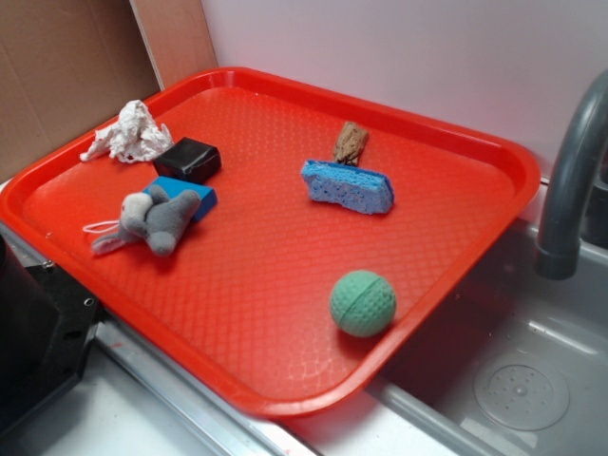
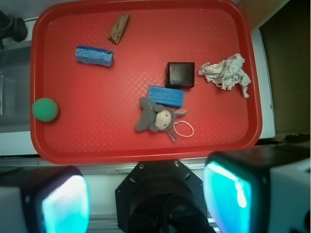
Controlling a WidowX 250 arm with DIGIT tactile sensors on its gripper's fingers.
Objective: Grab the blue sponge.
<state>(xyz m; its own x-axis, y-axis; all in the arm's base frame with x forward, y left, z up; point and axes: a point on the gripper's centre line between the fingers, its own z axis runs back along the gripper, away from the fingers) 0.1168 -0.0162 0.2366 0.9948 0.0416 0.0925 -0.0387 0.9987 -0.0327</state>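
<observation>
Where the red tray spreads over the table beside a grey sink with its dark faucet at the right, everything of interest lies on its textured floor. Seen from the wrist view, the gripper hangs above the tray's near edge with its jaws spread wide, holding nothing, well apart from all the items. In the exterior view, the blue sponge stands on its long narrow edge in the far middle of the tray, with open red floor on its near side. Just behind it, nearly touching its far edge, sits a small brown wood piece. Near the right rim, well apart from the sponge, rests a green ball. Over at the left, a grey plush toy lies partly on a smooth blue block, with a black box just beyond and a crumpled white paper at the far left corner.
</observation>
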